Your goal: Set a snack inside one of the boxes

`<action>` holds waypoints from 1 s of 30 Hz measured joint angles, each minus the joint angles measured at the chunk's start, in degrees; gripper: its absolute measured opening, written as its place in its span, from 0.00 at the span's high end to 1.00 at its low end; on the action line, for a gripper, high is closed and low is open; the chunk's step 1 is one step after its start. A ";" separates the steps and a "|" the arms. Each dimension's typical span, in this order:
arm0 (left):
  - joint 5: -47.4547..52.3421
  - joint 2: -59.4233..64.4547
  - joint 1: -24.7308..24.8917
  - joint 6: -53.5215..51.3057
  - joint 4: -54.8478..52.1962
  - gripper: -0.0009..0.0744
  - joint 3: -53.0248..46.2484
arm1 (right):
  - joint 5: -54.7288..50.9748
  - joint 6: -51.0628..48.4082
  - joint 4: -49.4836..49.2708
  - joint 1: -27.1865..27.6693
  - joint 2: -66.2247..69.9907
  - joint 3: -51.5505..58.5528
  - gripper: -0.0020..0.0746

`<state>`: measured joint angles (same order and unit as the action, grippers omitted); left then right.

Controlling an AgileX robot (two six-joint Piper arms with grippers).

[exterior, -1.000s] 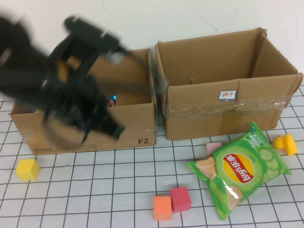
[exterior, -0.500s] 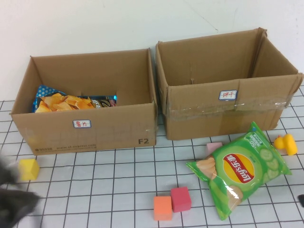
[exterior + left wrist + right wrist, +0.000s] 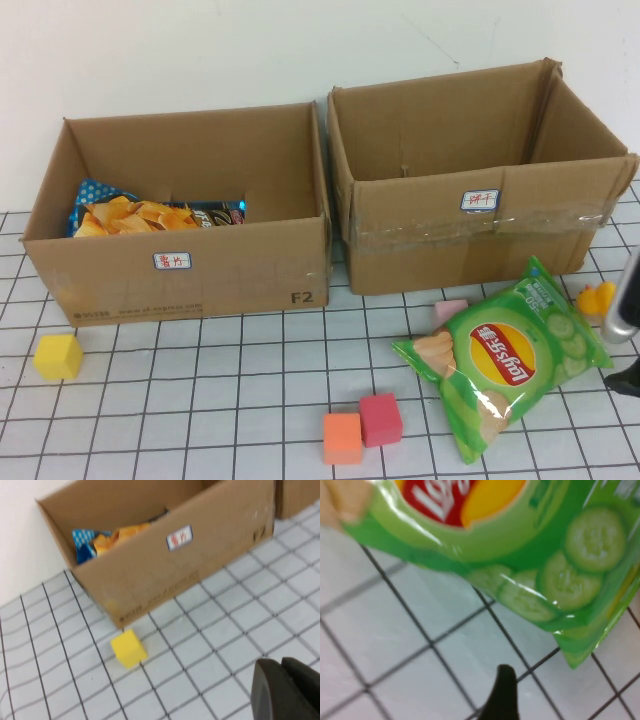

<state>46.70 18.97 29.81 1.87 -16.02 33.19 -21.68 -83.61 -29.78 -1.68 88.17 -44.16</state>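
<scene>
Snack bag (image 3: 505, 352), green, lies flat on white gridded surface (image 3: 200, 400) before right box (image 3: 470, 180), long axis diagonal, top toward far right. White wall behind. Right gripper (image 3: 622, 340) beside it, fingers spread, empty. Left gripper (image 3: 287, 690) raised well away from yellow cube (image 3: 128, 648), fingers clenched.

Chip bag (image 3: 505, 353) lies before the right box (image 3: 480, 215); another snack (image 3: 150, 214), seemingly chips, inside the left box (image 3: 180, 270).
</scene>
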 joint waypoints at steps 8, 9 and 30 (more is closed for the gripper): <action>0.01 0.00 0.00 0.00 -6.67 0.99 -6.42 | -2.34 -1.49 2.98 0.00 10.92 -8.08 0.18; -0.12 0.00 0.00 0.00 -7.39 0.99 -6.99 | -3.00 -2.05 2.98 0.00 11.93 -8.73 0.18; -2.78 -1.45 0.00 1.16 -9.96 0.99 -10.34 | 3.41 -6.29 -3.17 -6.79 16.84 -10.22 0.19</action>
<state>43.93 17.53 29.81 3.03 -25.98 22.85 -18.27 -89.91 -32.95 -8.47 105.01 -54.38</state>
